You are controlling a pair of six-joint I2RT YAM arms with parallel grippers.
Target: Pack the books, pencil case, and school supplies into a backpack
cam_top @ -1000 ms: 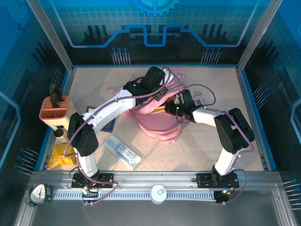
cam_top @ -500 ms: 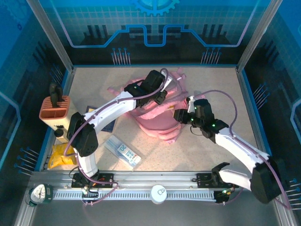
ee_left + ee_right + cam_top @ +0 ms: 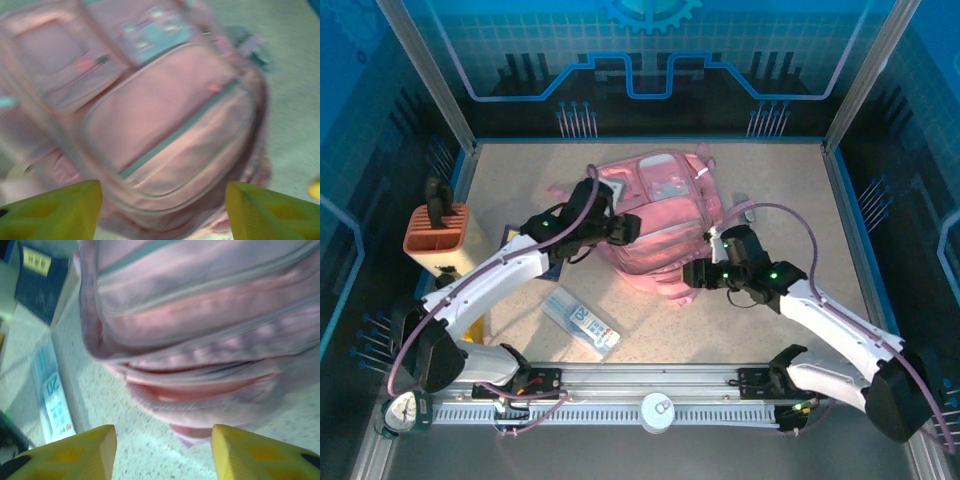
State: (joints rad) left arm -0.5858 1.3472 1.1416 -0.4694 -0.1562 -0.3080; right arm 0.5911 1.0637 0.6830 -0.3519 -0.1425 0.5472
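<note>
The left gripper (image 3: 162, 200) hangs above the pink backpack (image 3: 658, 205), fingers spread and empty. The right gripper (image 3: 164, 450) also gapes, holding nothing, just off the bag's near end. The backpack lies between them, front up, its long axis running near to far.

Right wrist view: pencil case (image 3: 52, 390) carries large blue digits that read roughly "20" on its pale face; the smaller print below is blurred. The dark navy book (image 3: 42, 287) has a pale yellow label (image 3: 36, 261) with dark lettering, too blurred to read. Top view: the white round cap (image 3: 659, 411) on the front rail bears a small looped mark, not legible.
</note>
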